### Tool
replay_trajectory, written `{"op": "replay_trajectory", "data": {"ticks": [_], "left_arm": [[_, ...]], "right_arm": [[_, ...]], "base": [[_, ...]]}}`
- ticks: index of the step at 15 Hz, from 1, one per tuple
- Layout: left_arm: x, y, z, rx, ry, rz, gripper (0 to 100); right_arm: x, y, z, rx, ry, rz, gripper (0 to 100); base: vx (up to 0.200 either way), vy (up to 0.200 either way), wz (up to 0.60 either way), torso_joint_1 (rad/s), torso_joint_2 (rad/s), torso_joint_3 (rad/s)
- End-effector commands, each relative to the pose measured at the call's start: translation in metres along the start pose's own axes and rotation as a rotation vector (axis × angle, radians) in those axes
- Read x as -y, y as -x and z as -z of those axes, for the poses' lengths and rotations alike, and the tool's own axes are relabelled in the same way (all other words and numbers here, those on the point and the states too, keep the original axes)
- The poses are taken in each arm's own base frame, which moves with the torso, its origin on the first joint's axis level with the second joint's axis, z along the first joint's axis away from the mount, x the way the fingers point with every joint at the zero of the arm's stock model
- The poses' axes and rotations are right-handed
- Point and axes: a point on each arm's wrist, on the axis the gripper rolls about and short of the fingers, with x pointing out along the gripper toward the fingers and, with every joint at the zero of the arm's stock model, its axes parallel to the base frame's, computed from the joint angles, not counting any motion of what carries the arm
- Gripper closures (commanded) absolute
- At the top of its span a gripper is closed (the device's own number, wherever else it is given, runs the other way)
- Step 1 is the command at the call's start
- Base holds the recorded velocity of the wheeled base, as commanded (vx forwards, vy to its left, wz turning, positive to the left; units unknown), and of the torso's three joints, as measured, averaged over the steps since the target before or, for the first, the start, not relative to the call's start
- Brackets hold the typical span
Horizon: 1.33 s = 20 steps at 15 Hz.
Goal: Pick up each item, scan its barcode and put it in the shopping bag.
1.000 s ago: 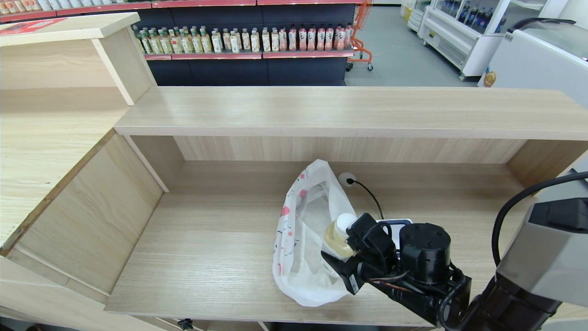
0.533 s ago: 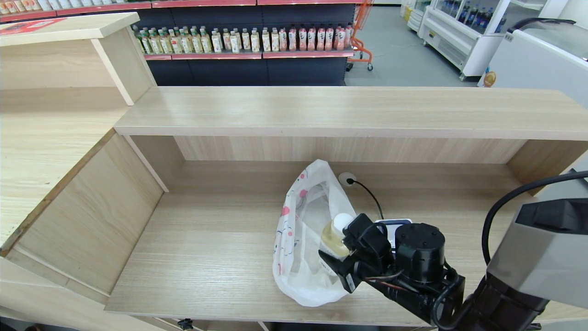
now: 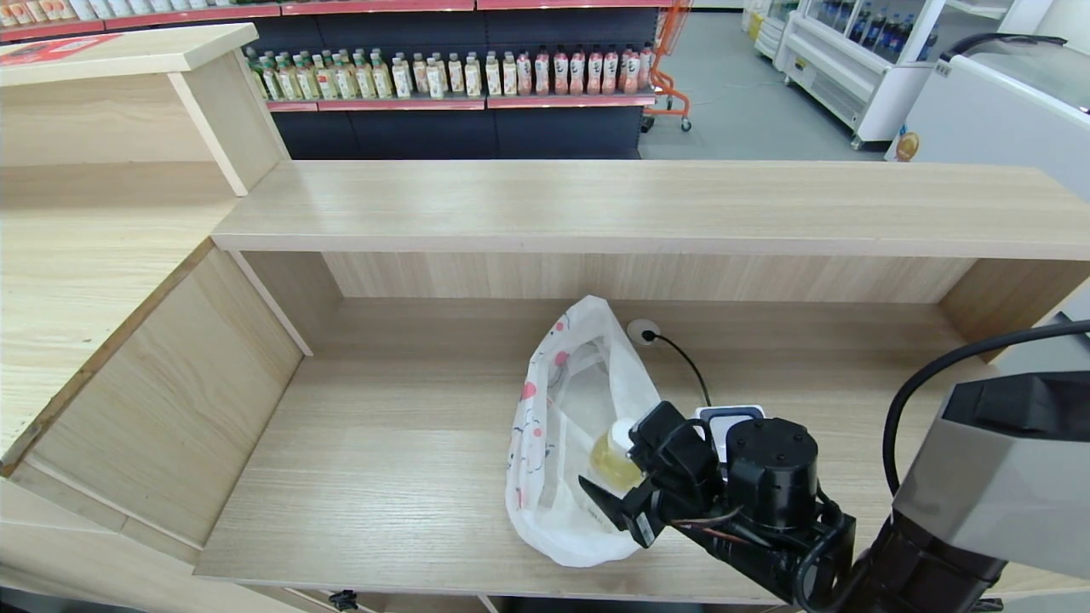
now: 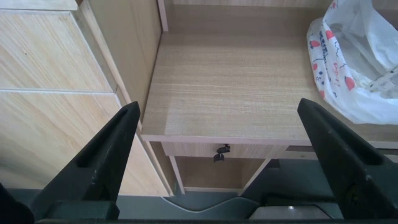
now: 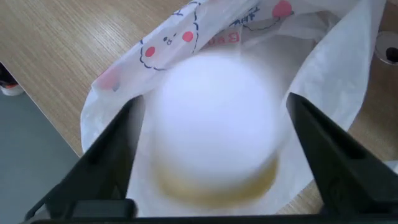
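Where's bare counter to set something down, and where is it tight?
Free: the lower counter between its left side wall and the shopping bag; also the upper ledge. Crowded: the bag's right side, around the held bottle, scanner and cable.

Centre frame: white thin-plastic shopping bag [image 3: 545, 477], red-pink blobs, black doodle outlines. Pale yellow round plastic bottle [image 3: 615, 449], white cap. Light oak-grain wooden table [image 3: 383, 460]. Black right claw [image 3: 624, 466].
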Motion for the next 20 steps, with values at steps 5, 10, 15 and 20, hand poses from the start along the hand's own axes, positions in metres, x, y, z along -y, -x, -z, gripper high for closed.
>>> {"op": "replay_trajectory", "data": {"ticks": [5, 10, 15, 20], "left_arm": [[0.000, 0.000, 0.000, -0.001, 0.001, 0.000, 0], [0.000, 0.000, 0.000, -0.001, 0.000, 0.000, 0], [0.000, 0.000, 0.000, -0.001, 0.000, 0.000, 0], [0.000, 0.000, 0.000, 0.001, 0.001, 0.000, 0]], "right_arm": [[-0.001, 0.006, -0.006, 0.014, 0.000, -0.002, 0], [0.011, 0.036, -0.033, 0.087, 0.003, 0.029, 0], [0.047, 0.136, -0.093, 0.090, 0.053, 0.264, 0], [0.084, 0.224, -0.089, 0.008, -0.178, 0.527, 0]], "base": [[0.000, 0.000, 0.00, 0.000, 0.00, 0.000], [0.000, 0.000, 0.00, 0.000, 0.00, 0.000], [0.000, 0.000, 0.00, 0.000, 0.00, 0.000], [0.000, 0.000, 0.00, 0.000, 0.00, 0.000]]}}
